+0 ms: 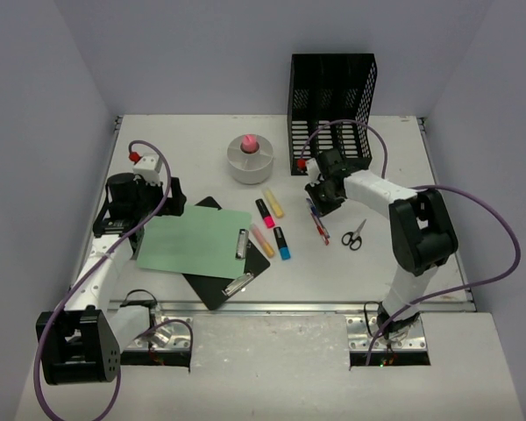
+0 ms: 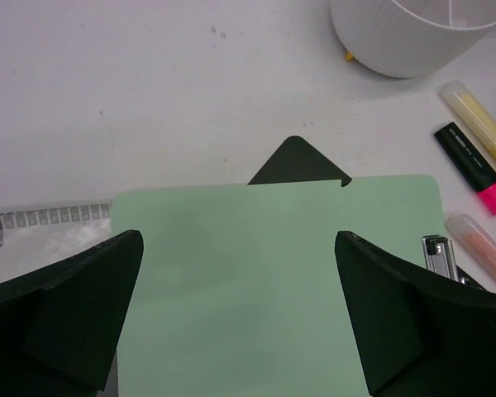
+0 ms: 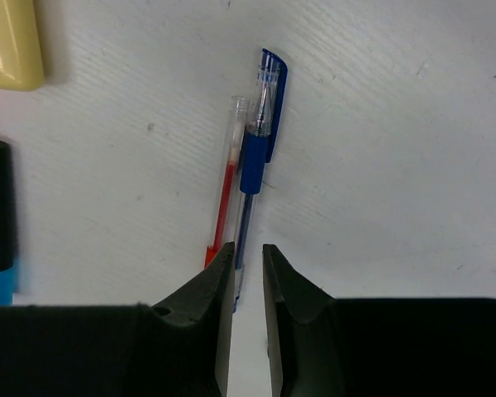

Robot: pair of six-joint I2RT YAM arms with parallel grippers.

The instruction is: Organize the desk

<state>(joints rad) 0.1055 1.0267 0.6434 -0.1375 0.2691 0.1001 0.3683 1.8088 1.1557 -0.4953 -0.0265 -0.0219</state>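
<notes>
Two slim plastic pens on matte desk; right jaws narrowed around blue pen, grip unclear; left jaws spread.

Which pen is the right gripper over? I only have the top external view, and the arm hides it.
Observer: In the right wrist view, the end of the blue pen sits in the narrow gap of the right gripper; the red pen lies alongside.
Operator: Is the left gripper holding anything?
Observer: No. The left wrist view shows the left gripper wide open above the green sheet, nothing between its fingers.
</notes>
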